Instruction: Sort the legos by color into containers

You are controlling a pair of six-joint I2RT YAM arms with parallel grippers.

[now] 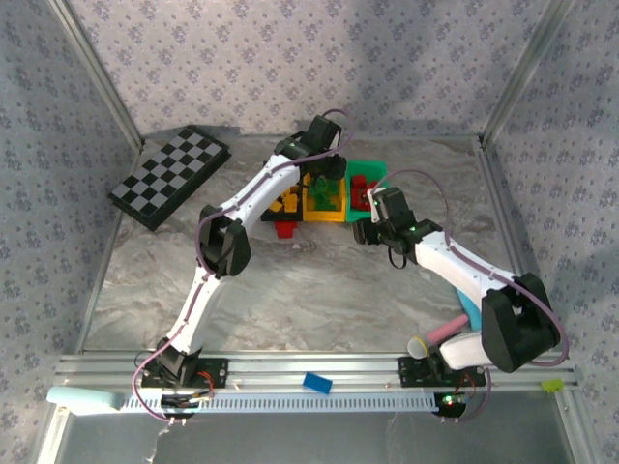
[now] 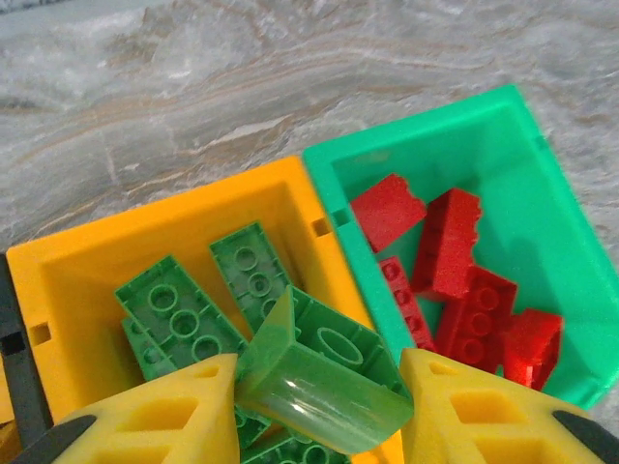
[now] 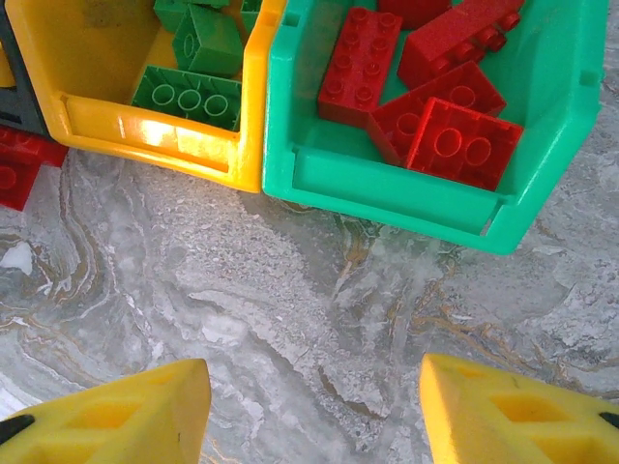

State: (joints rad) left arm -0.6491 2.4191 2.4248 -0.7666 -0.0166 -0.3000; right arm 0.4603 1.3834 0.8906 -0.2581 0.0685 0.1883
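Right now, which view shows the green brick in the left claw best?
Left wrist: the green brick sits close up, pinched in the left claw above the yellow bin. In the top view it is a green speck under the claw.

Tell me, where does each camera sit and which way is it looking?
Top: above and behind the arms, looking down on the table; both arms show.
Left wrist: on the left arm, looking down into the yellow bin and green bin; left gripper holds a green brick.
Right wrist: on the right arm, facing the bins' fronts and bare table; right gripper open.
Shared: both wrist views show the green bin's red bricks.
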